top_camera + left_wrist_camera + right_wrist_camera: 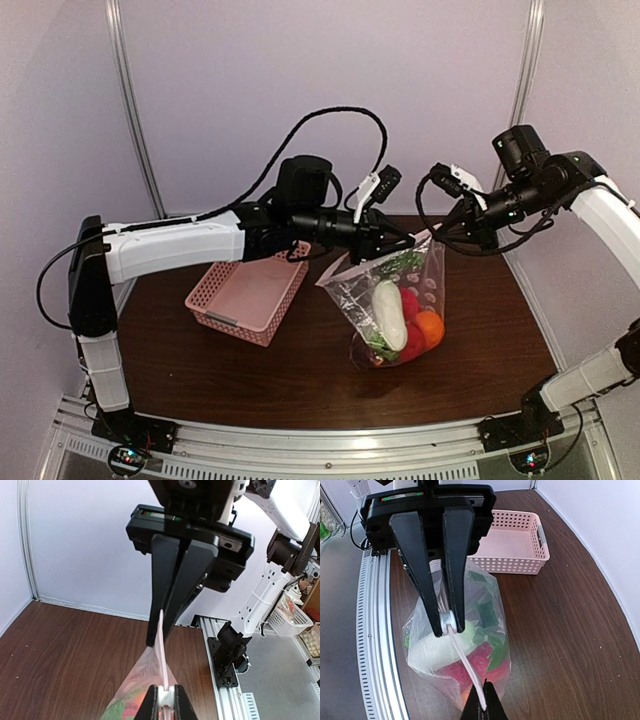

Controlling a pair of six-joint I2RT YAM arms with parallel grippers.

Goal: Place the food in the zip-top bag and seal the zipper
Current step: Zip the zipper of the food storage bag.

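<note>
Zip-top bag (438, 268) stands near mid-tabletop (480, 350), mouth up. Food (400, 315) sits in its lower half. Basket (245, 300) is on the tabletop at the bag's 9 o'clock, apart from it. Zipper (465, 660) runs along the top, left pincer (408, 241) pinching it near the 3 o'clock end, right pincer (437, 237) its 3 o'clock end.

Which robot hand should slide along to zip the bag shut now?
Probably the left hand. Both hands pinch the zipper, but the right hand seems to hold the zip-top bag at its end corner, like an anchor. More of the bag's mouth runs off on the left hand's side.
</note>
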